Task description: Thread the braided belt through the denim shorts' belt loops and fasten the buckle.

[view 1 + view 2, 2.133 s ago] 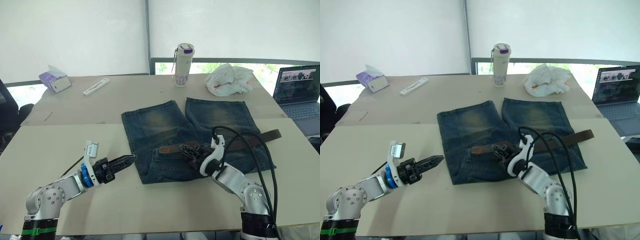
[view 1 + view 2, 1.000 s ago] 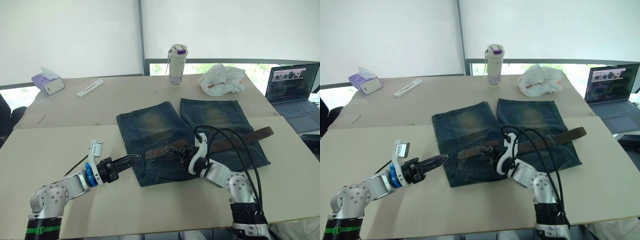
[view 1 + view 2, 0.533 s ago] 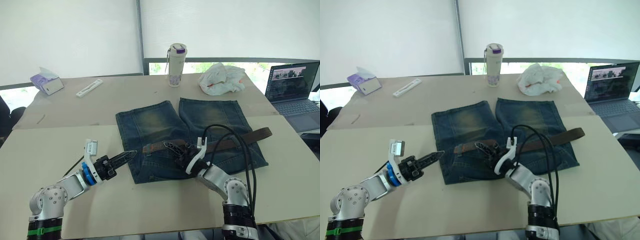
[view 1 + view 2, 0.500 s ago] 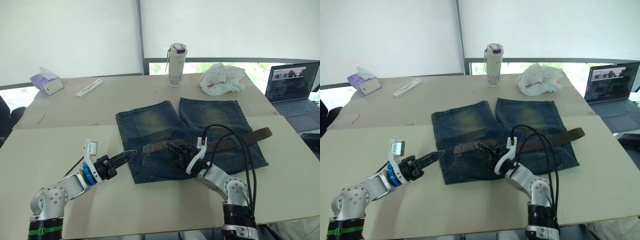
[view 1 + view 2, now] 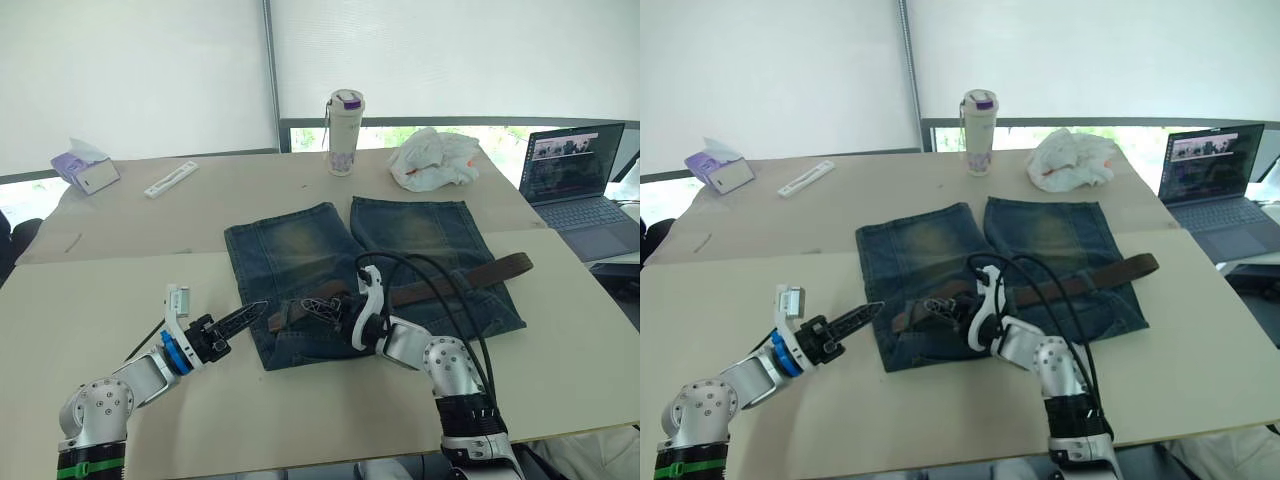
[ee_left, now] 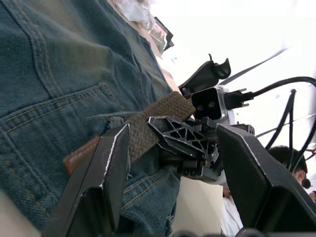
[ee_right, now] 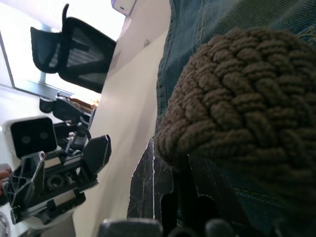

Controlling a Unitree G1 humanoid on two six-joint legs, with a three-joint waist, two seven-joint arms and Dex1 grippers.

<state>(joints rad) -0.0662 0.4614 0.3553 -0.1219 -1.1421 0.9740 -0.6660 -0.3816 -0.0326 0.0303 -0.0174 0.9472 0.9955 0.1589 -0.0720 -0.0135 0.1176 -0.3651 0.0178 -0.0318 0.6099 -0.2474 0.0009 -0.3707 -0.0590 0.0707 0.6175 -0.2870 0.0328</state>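
The denim shorts [image 5: 300,245] lie flat mid-table, legs pointing away. The braided belt [image 5: 470,275] lies across the waistband, its leather tip [image 6: 81,154] near the shorts' left edge. My right gripper [image 5: 316,308] is shut on the strap [image 7: 237,98] near that tip. My left gripper [image 5: 252,311] hovers at the shorts' left edge, open, with the belt tip and the right gripper's fingers [image 6: 180,137] beyond its fingertips. A strip of denim [image 6: 106,120], seemingly one of the belt loops, crosses the strap. I cannot make out the buckle.
At the back of the table stand a bottle [image 5: 342,133], a crumpled white bag [image 5: 432,160], a tissue box [image 5: 85,171] and a white strip [image 5: 170,180]. A laptop [image 5: 575,185] sits far right. The right arm's black cables [image 5: 440,290] loop over the shorts.
The camera has shifted. My right gripper has drawn the belt leftward along the waistband, bringing its tip close to the shorts' left edge. The left gripper stays at that edge.
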